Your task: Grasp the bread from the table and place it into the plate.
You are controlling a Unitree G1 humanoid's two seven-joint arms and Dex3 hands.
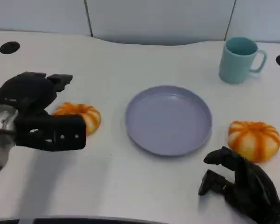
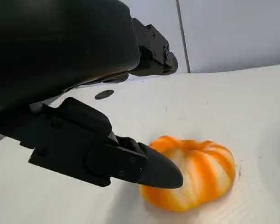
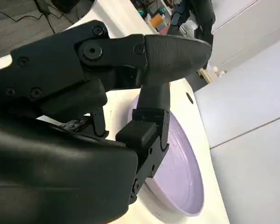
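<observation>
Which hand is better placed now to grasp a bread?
Probably the left hand: its open fingers already reach over the orange-and-white striped round bread beside it. The right hand sits short of the other striped bread.

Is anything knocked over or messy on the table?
No, nothing stands out. The mug stands upright, the plate lies flat with nothing in it, and both breads sit whole on the table.

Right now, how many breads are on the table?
2. One bread lies left of the plate, beside the left robot hand. The other bread lies right of the plate.
</observation>
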